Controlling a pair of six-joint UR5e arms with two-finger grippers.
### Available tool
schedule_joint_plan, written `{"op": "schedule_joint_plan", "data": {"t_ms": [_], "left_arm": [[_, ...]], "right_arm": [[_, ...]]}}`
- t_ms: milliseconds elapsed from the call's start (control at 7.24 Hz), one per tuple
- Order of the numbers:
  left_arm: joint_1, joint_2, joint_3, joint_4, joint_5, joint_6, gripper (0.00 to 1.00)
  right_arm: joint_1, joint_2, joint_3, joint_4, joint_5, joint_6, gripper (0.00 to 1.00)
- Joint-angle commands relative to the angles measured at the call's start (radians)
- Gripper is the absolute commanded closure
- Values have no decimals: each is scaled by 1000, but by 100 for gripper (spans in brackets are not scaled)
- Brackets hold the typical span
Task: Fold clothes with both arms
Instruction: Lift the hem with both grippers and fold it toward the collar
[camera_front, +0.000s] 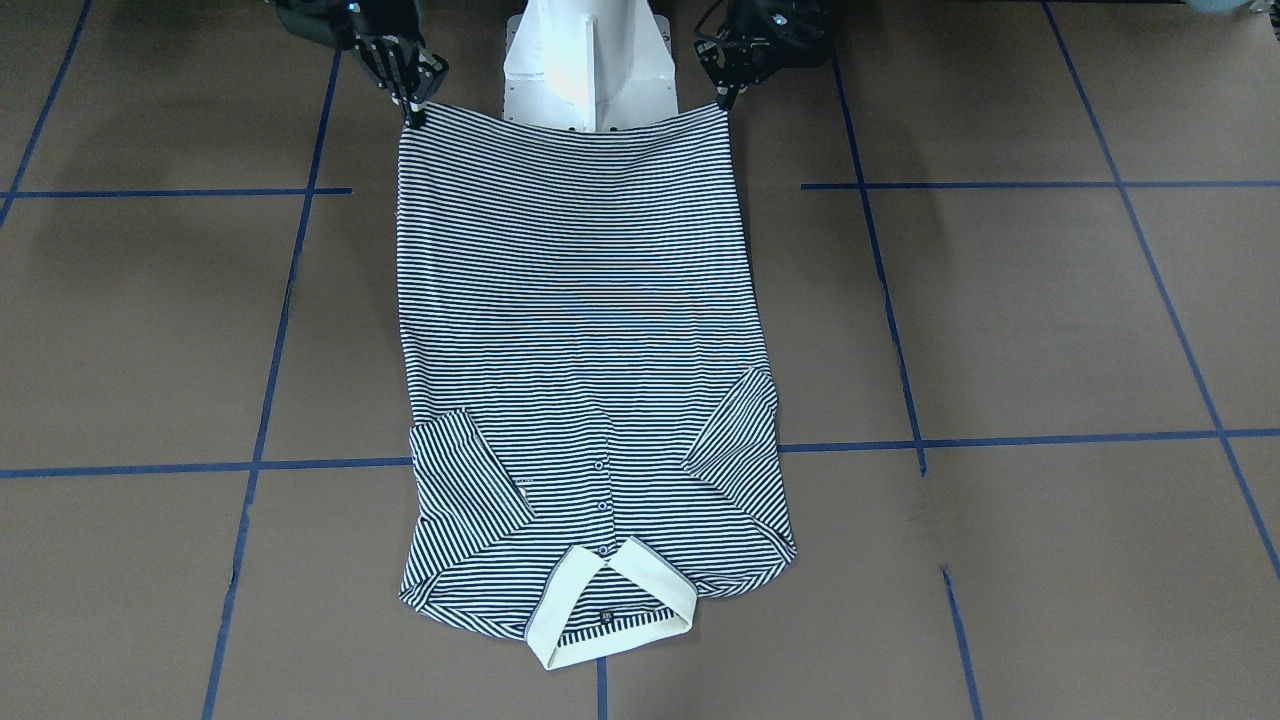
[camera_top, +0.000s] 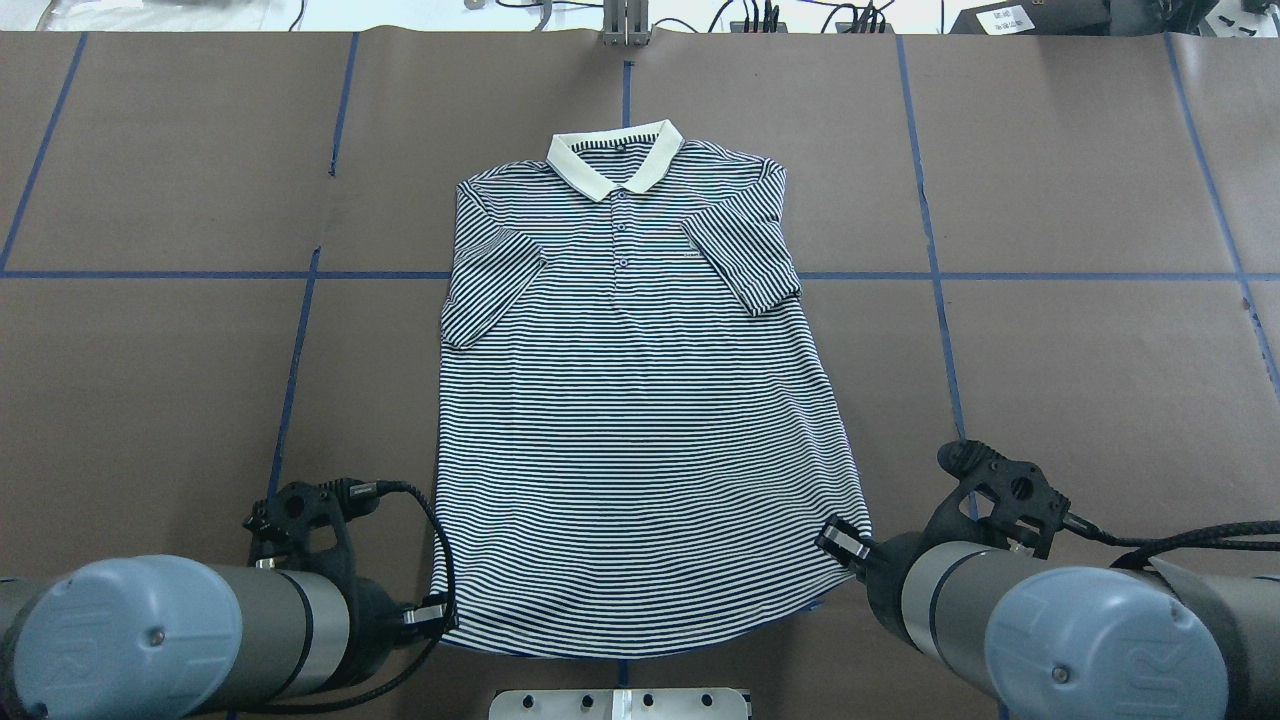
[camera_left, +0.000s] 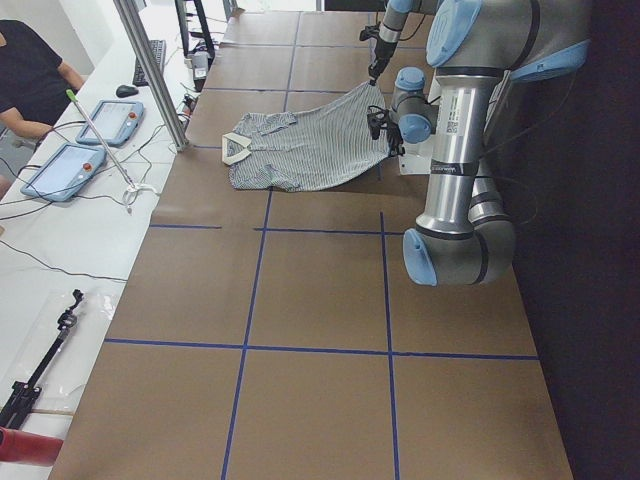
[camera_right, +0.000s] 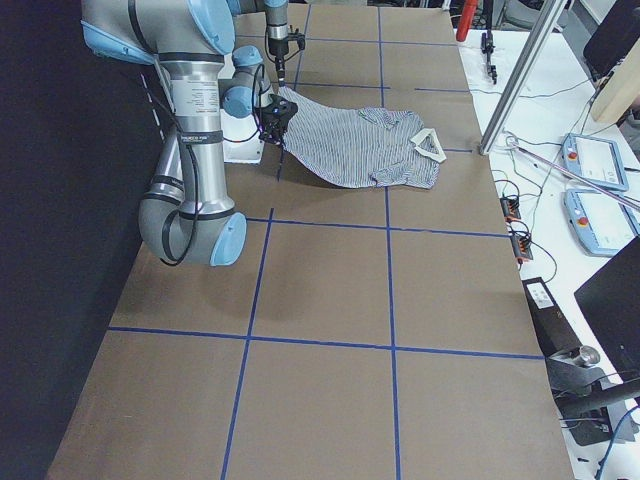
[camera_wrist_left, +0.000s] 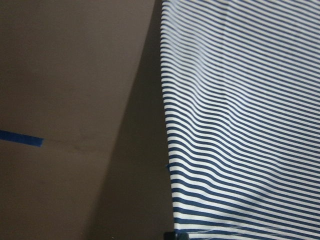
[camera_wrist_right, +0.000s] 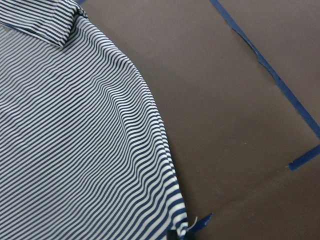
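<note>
The striped polo shirt lies face up on the brown table, its cream collar at the far side and both sleeves folded in over the chest. My left gripper is shut on the hem's left corner. My right gripper is shut on the hem's right corner. In the front-facing view the left gripper and the right gripper hold the hem raised off the table, stretched between them, in front of the pedestal. The wrist views show only the striped cloth and the table.
The white pedestal base stands right behind the raised hem. Blue tape lines cross the brown table. A metal post, tablets and a seated person are at the far edge of the table.
</note>
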Motion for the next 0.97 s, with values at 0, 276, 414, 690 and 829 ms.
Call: {"op": "schedule_joint_plan", "data": {"t_ms": [0,276,414,690,829], "left_arm": [[-161,-66,60,5,-2,19,100],[-322,-220,315,-7,2,166,100],[-384,-268,426,-76,2,209,100],[-502,-273,586,-249,2,301,100],[-539,-281,670,-348,2,359,100]], "right_arm": [[117,146,-147,-30,0,-103,100],[273,221,-298,-21,53,-275,100],[350,274,-415,55,98,-332,100],[495,362,-726,311,171,-403,100],[555,433,-864,365,222,-430,100]]}}
